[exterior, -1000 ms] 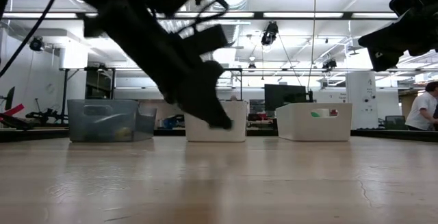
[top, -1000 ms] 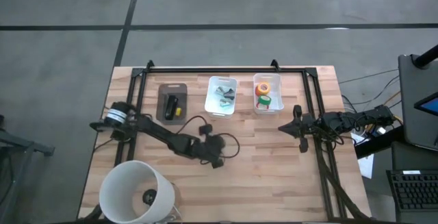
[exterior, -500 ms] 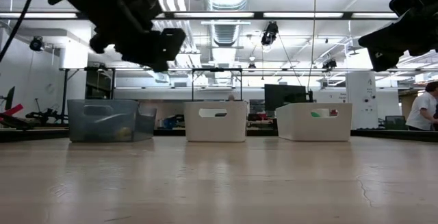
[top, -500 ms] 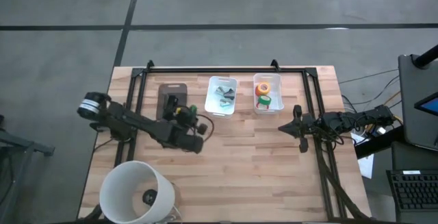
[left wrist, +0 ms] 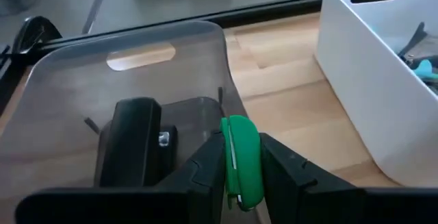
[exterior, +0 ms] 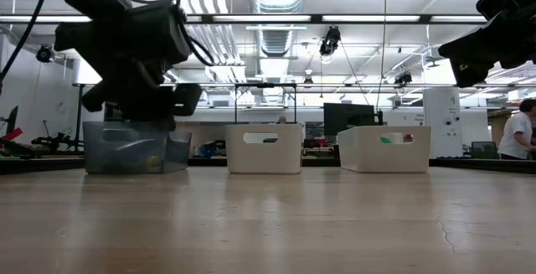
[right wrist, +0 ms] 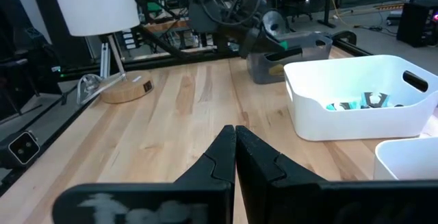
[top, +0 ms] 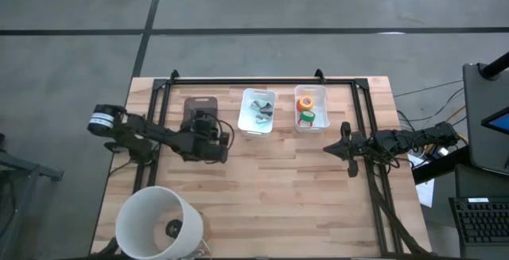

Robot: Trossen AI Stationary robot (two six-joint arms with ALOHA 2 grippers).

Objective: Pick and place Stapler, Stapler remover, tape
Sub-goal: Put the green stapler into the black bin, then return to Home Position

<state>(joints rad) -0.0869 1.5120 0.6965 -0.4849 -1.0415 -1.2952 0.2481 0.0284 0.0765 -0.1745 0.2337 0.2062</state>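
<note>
We see a small green oblong stapler with a smooth plastic shell point(left wrist: 241, 161) pinched between the two dark fingers of the left gripper point(left wrist: 239, 172), which hangs above the near rim of the translucent grey plastic bin point(top: 200, 105), toward the worktop's far-left corner. In that bin lies a small black bar-shaped stapler point(left wrist: 130, 142), resting on the bin floor with a bright metal spot on its side.

The middle bin, a white rectangular plastic tub with rounded corners and a slot handle point(top: 258, 110), stands just beside the grey one along the far edge and holds teal and dark metal pieces point(right wrist: 356, 103); we cannot tell what they are. The next white rectangular tub point(top: 310, 108), toward the far-right corner, holds ring-shaped tape rolls: a red one point(top: 307, 118), a yellow-orange one point(top: 305, 101) and a green one point(top: 309, 123), lying close together.

The right gripper point(right wrist: 235, 148) hangs over the right part of the pale wooden plank worktop point(top: 302, 188), well apart from the bins, its fingers pressed together on nothing.

A white cylindrical lampshade point(top: 156, 222) stands at the near-left corner.
</note>
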